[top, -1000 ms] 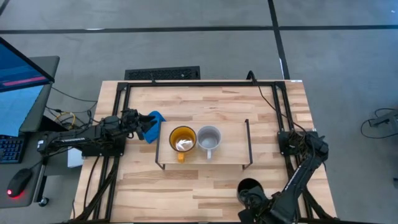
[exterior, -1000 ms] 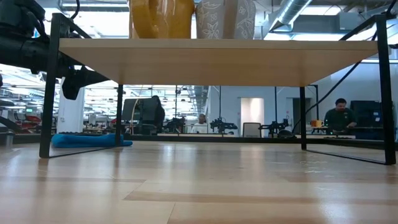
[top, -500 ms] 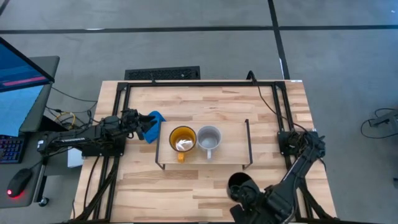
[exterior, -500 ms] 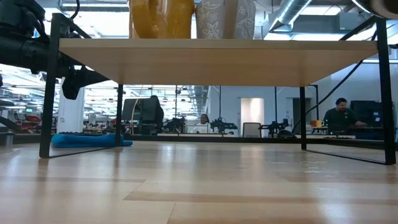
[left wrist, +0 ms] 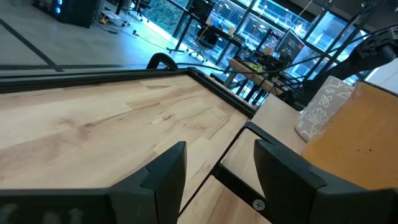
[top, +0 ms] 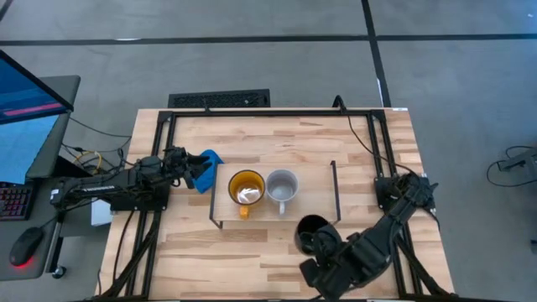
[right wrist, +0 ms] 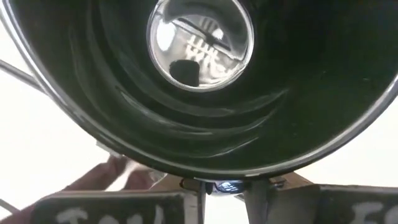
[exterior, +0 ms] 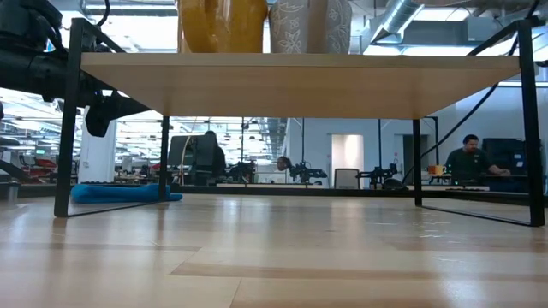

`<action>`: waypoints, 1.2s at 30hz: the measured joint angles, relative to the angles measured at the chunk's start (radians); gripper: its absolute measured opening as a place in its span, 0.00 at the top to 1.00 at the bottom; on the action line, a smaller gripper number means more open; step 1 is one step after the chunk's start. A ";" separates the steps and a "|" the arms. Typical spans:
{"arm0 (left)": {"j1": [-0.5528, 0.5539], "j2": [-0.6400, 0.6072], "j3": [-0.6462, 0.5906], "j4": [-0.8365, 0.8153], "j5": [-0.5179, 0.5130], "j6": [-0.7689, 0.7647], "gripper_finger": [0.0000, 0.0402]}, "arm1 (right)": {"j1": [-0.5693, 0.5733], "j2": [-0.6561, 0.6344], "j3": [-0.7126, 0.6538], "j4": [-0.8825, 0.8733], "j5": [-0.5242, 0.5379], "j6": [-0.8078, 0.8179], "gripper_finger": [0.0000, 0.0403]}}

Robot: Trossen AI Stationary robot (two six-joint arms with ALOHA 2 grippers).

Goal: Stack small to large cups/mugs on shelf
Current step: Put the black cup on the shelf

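Observation:
The glossy black mug (top: 312, 231) hangs in my right gripper (top: 325, 247) over the near edge of the shelf (top: 315, 195), mouth up. Its inside fills the right wrist view (right wrist: 199, 74). A yellow-orange mug (top: 246, 189) and a pale grey-white mug (top: 282, 186) stand side by side on the shelf's left and middle, and both show in the low view (exterior: 221, 26) (exterior: 310, 26). My left gripper (top: 190, 164) waits open at the shelf's left end, beside the blue cloth (top: 210, 161). In its wrist view (left wrist: 217, 180) the shelf's corner lies ahead. My right gripper holds the black mug by its handle on the mug's near-right side, coming from above and from the table's near right. The mug's wall hides how the fingers sit on it. The mug is upright and lifted clear; the low view shows none of it on the table.
The shelf's right third (top: 319, 189) is bare wood. Black wire legs (exterior: 527, 128) (exterior: 73, 120) stand at the shelf's ends. A black frame (top: 268, 111) runs round the table's far part. People sit in the room beyond (exterior: 467, 158).
My right gripper has carried the black mug from the table's near edge toward the far and left, up to the shelf's near edge. The left arm and both mugs on the shelf have kept still.

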 joint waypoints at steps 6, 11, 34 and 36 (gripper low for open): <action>0.000 0.000 0.000 -0.001 0.010 0.000 0.55 | -0.036 0.000 0.005 0.001 0.033 -0.002 0.81; 0.000 0.000 0.000 -0.002 0.017 -0.001 0.55 | -0.057 -0.001 0.005 0.002 0.074 -0.001 0.81; 0.000 0.000 0.000 -0.002 0.017 0.015 0.55 | -0.074 -0.006 -0.064 0.002 0.080 0.072 0.81; 0.000 0.000 0.000 -0.002 0.017 0.015 0.55 | -0.074 -0.006 -0.068 0.001 0.080 0.072 0.81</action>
